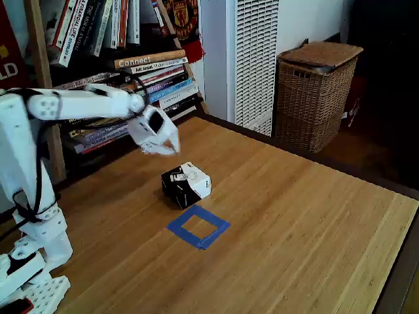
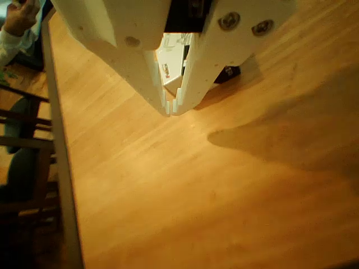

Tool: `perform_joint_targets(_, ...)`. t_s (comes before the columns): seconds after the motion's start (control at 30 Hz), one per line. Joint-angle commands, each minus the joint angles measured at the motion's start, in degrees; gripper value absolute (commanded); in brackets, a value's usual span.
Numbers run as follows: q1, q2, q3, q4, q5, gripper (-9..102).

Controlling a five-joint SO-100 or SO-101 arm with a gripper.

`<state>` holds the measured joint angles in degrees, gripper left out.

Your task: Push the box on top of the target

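Box (image 1: 186, 184) near closed jaws, beside target (image 1: 198, 226)

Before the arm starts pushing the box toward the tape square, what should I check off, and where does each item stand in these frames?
1. Gripper shut for pushing: ok, fingertips meet in the other view.
2. Gripper behind the box, on the side away from the target: ok in the fixed view, where the gripper hangs up and to the left of the box.
3. Gripper low enough to touch the box: ok, it is down near the table.
4. Box off the target: ok, it sits just beside the tape's upper-left edge; whether it touches the tape, cannot tell.
5. Path between box and target free: ok.
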<state>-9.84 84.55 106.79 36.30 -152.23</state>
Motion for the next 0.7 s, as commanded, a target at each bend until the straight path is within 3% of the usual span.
perform_joint_targets(0.0,-0.4,-0.8,-2.3,-2.0,-0.6,0)
perform_joint_targets(0.2,-1.0,-2.2,-2.1,-3.4,-1.7,0)
perform_joint_targets(0.67,-1.0,4.4,5.4,1.9,-4.2,0)
